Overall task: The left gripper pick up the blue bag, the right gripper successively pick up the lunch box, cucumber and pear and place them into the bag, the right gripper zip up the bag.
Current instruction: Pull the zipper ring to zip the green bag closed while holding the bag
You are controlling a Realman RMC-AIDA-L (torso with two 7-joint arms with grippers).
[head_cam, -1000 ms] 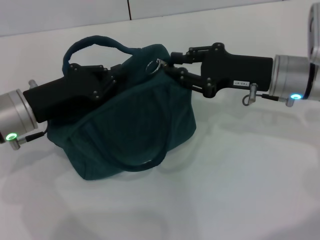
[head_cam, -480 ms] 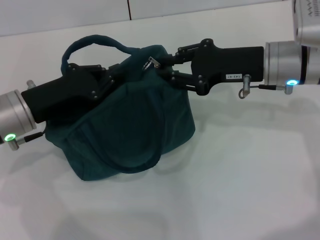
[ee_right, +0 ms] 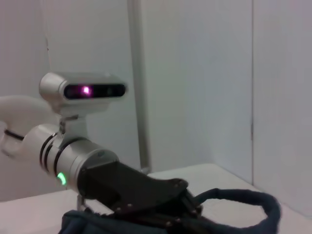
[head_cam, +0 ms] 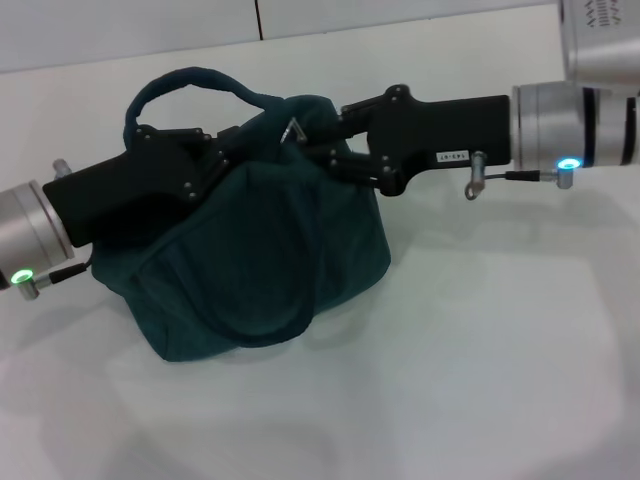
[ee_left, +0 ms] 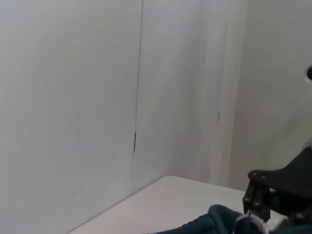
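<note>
The blue bag [head_cam: 260,260] sits slumped on the white table [head_cam: 480,340], its handle [head_cam: 190,80] arched up at the back. My left gripper [head_cam: 228,160] is shut on the bag's top edge at its left side. From the right, my right gripper [head_cam: 312,142] reaches over the top of the bag and is closing on the silver zipper pull [head_cam: 293,128]. The left wrist view shows the right gripper [ee_left: 258,200] beside the handle [ee_left: 214,219]. The right wrist view shows the left gripper [ee_right: 187,208] on the bag. Lunch box, cucumber and pear are out of view.
A pale wall [head_cam: 130,30] with a dark vertical seam [head_cam: 257,18] runs along the table's far edge. A second bag handle [head_cam: 270,320] hangs down the bag's front. The left arm's wrist camera [ee_right: 83,90] shows in the right wrist view.
My right gripper has moved left along the top of the bag, still open at the zipper pull. The left gripper and the bag have stayed in place.
</note>
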